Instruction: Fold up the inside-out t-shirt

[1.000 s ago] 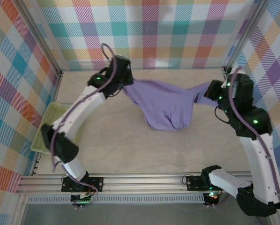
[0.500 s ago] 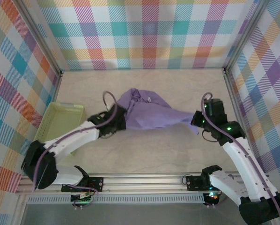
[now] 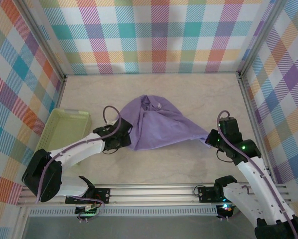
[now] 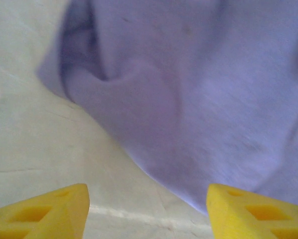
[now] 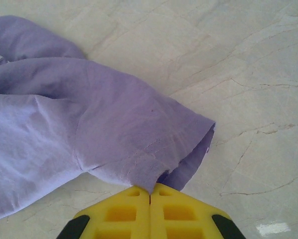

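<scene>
We see the inside-out t-shirt lying rumpled mid-tabletop, drawn to a point on the right, likely to spread it flat before folding. Our right claw is pressed together, clamped on that point. Our left claw stands apart at the shirt's left edge, gripping nothing.

a lime-green tray sits at the left edge of the pale marbled table, pastel plaid walls around, a metal rail along the near edge
</scene>
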